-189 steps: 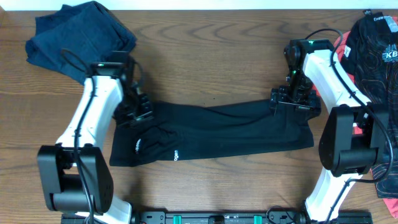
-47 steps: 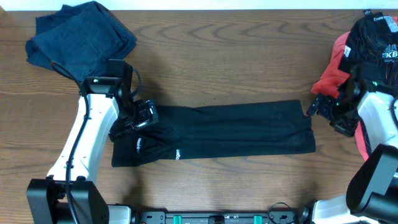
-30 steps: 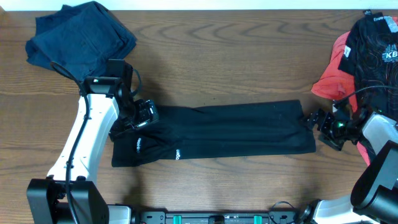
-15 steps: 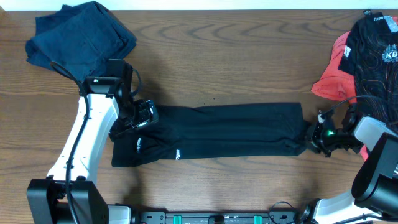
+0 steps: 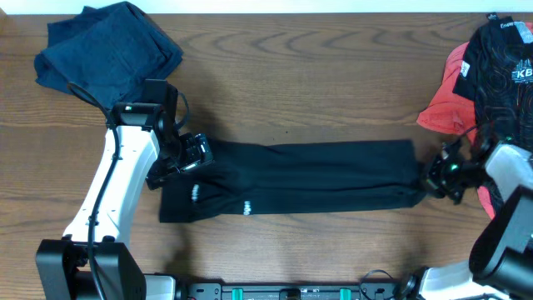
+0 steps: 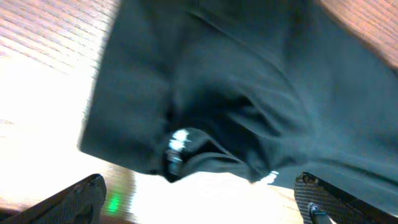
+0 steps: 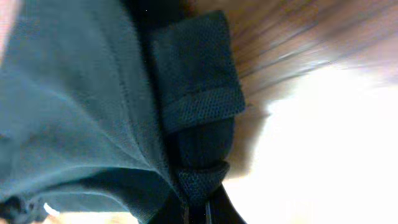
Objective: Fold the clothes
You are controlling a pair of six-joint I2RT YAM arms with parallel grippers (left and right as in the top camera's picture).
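Drawing the pinched edge toward three o'clock, without lifting, should flatten the plain black soft-fabric garment (image 5: 308, 175), a long creased band lying centrally on the wooden table (image 5: 316, 83) with white logos (image 5: 247, 207) near its nine o'clock end, right gripper (image 5: 428, 177) clamped on its three o'clock edge, left gripper (image 5: 191, 154) spread wide, empty.

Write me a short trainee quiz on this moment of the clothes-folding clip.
1. True or false: the right gripper is shut on the black garment.
2. Which lies at top left in the overhead view? A green garment; B navy garment; C white towel.
3. Fill in: the left gripper has its jaws ____.
Key: 1 true; 2 B; 3 open.
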